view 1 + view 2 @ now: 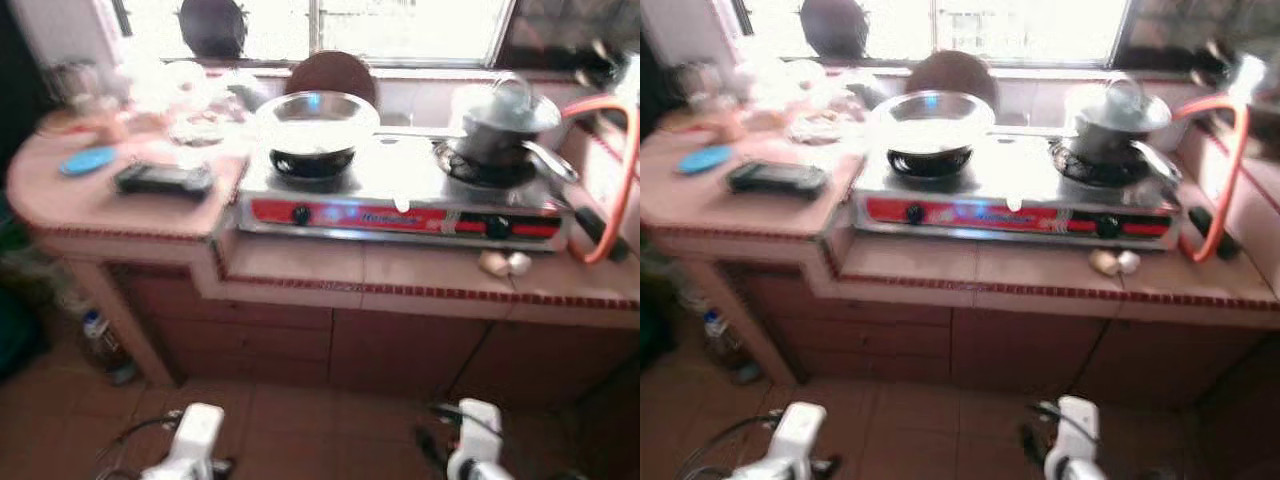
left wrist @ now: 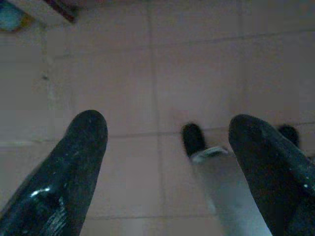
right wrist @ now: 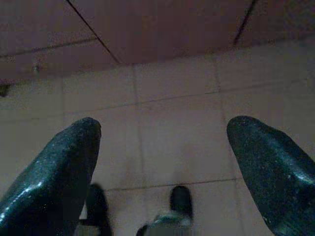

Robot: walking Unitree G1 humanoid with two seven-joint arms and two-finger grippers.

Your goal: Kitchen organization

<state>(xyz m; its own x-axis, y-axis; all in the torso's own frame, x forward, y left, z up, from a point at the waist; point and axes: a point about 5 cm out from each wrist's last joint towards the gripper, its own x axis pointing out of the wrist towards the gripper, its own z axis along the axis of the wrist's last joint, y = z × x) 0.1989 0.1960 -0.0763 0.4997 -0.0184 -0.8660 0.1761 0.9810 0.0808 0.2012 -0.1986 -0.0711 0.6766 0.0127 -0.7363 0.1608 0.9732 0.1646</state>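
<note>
Left wrist view: left gripper (image 2: 167, 147) spread above floor tiles (image 2: 206, 64); right gripper (image 3: 162, 152) likewise spread.

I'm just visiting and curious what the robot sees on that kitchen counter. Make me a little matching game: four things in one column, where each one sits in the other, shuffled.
Things:
1. metal bowl
2. lidded pot
3. blue lid
4. orange hose

Places:
A. on the stove's right burner
B. at the counter's far right end
C. on the stove's left burner
D. on the counter left of the stove, near a black gadget

Pairs: 1-C, 2-A, 3-D, 4-B
</note>
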